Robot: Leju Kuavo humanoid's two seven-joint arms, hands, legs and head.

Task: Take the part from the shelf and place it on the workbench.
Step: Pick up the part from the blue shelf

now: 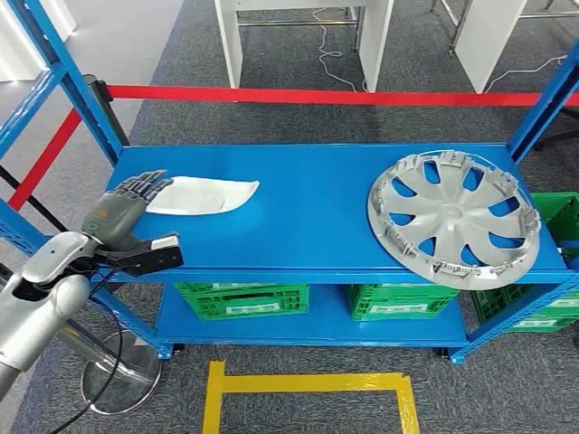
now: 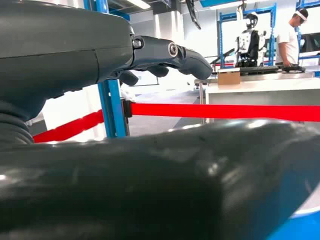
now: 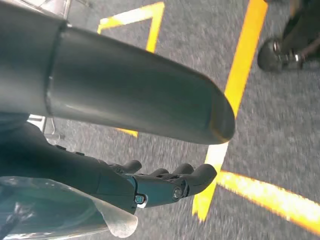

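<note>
The left hand (image 1: 127, 206) is reaching with fingers (image 1: 147, 183) spread over the shelf (image 1: 308, 217) toward the white part (image 1: 202, 194); it should slide under the near edge.

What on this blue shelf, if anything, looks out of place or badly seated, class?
The silver wheel cover at the right end of the top shelf juts past the front edge instead of lying fully on it. The white part lies flat near the left hand. Nothing looks spilled or broken.
</note>
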